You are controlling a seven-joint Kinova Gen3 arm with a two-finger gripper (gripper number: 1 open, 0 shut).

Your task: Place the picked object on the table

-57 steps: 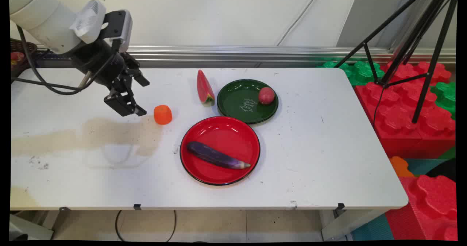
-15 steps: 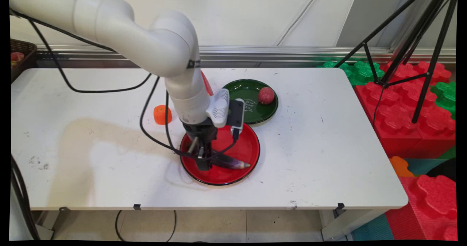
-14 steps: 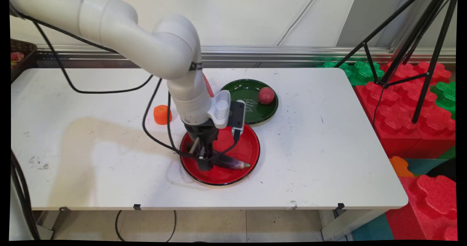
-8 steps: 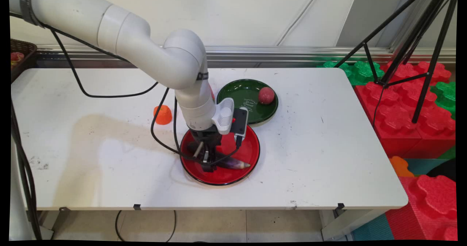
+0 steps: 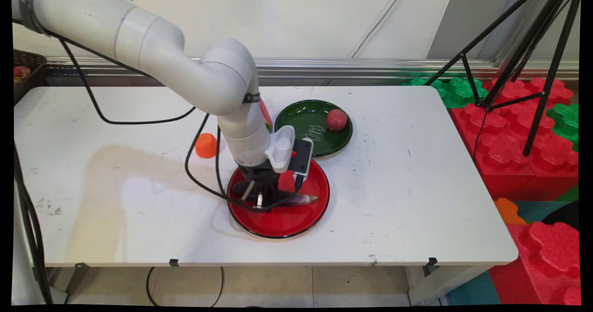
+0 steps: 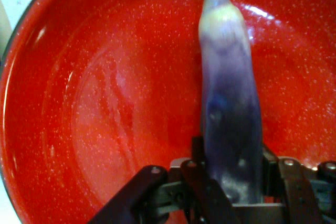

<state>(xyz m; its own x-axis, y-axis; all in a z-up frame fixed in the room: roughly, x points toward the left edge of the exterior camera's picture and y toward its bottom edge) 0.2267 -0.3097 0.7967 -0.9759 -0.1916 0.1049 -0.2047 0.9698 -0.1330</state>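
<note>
One pincer (image 6: 231, 182) clamping eggplant (image 6: 229, 103), watermelon slice (image 5: 265, 113) mostly hidden behind arm

Eggplant (image 5: 303, 199) is held btwn gripper (image 5: 260, 204) fingers, over the near plate (image 5: 287, 221). Far plate (image 5: 301, 117) sits just behind, w/ a ball (image 5: 337, 120) on its right side. Watermelon slice (image 5: 265, 114) is left of far plate (mostly hidden by arm). Small fruit (image 5: 205, 145) lies further left on table (image 5: 417, 187).

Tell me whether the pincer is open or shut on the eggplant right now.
Shut on it. In the hand view the pincer has its fingers pressed against both sides of the eggplant, over the red plate.
</note>
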